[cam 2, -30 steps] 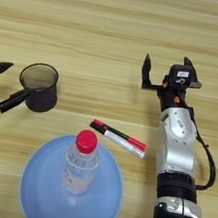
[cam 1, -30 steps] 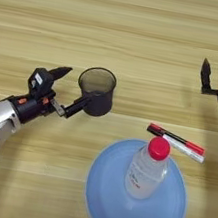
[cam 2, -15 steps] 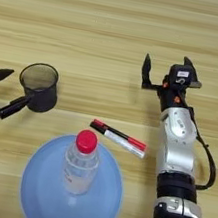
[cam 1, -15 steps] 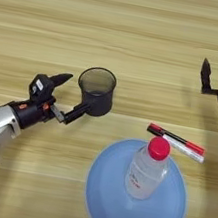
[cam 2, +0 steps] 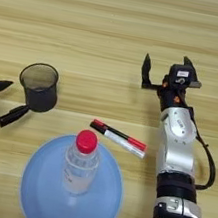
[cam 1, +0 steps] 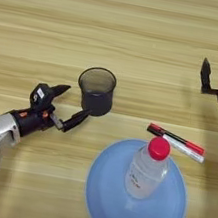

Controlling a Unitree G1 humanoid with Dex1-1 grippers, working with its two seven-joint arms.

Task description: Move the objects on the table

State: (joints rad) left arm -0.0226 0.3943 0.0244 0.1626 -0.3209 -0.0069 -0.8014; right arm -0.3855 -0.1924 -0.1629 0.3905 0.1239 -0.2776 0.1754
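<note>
Five objects. Cup (cam 1: 96, 90): upright on table (cam 1: 120, 27), just right of left gripper (cam 1: 71, 107), whose fingers are spread and hold nothing. Bottle (cam 1: 146, 168): upright on plate (cam 1: 104, 191). Markers (cam 2: 118, 138): long axis left-right. Right gripper (cam 2: 164, 70): spread, empty, well apart.

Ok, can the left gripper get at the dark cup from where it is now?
Probably yes. The left gripper is open just left of the dark cup, one finger near its base, with only bare table between them.

red-capped clear bottle (cam 1: 147, 170), dark cup (cam 1: 96, 90), light-blue plate (cam 1: 105, 201)
</note>
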